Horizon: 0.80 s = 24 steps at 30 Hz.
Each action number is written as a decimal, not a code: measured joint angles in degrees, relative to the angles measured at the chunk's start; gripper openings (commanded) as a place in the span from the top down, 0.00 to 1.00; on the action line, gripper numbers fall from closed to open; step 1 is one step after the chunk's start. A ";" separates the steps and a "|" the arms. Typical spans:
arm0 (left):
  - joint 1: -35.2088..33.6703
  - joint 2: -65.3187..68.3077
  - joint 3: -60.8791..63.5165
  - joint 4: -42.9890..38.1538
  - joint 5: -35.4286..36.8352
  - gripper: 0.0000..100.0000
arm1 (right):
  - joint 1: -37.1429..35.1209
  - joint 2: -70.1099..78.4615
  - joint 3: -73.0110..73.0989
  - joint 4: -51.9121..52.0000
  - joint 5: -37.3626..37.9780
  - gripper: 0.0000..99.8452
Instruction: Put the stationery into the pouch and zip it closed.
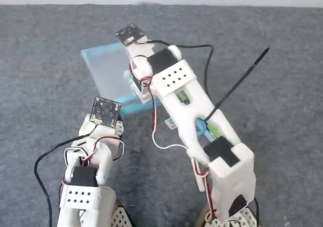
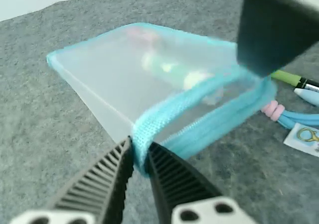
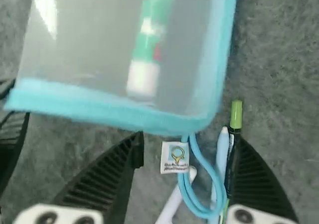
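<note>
Pinching the blue trim at the 6 o'clock corner of the pouch [image 2: 149, 69], the left hand [image 2: 141, 153] anchors it, apparently so the zip can be worked. The right hand [image 3: 187, 140] hovers spread wide over the pull cord [image 3: 197, 184], with a green pen [image 3: 235, 115] and a pale pen [image 3: 222, 149] lying outside at 5 o'clock (other stationery shows through the mesh). Bare worktop [image 1: 40, 60] at 9 and 3 o'clock leaves room.
</note>
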State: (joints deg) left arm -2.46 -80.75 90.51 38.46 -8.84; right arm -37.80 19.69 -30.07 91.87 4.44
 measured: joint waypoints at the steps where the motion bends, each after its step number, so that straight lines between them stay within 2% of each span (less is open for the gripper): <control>1: 0.00 0.00 0.00 0.00 0.09 0.99 | 0.00 -1.49 -0.09 0.97 0.62 0.73; 6: 0.00 0.00 0.00 0.00 0.00 0.99 | 1.23 -8.88 -0.09 6.51 2.64 0.73; 12: -1.41 0.00 0.00 0.00 0.18 0.99 | 8.00 -16.18 6.95 7.65 7.38 0.73; 17: -10.02 0.00 -0.09 -0.70 6.77 0.99 | 13.54 -25.85 27.52 -0.62 10.90 0.73; 24: -6.86 0.00 -0.09 -0.70 5.71 0.99 | 18.29 -33.93 61.19 -17.67 14.86 0.73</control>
State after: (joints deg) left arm -9.32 -80.75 90.42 37.76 -3.12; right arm -19.52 -14.24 31.12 74.20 19.30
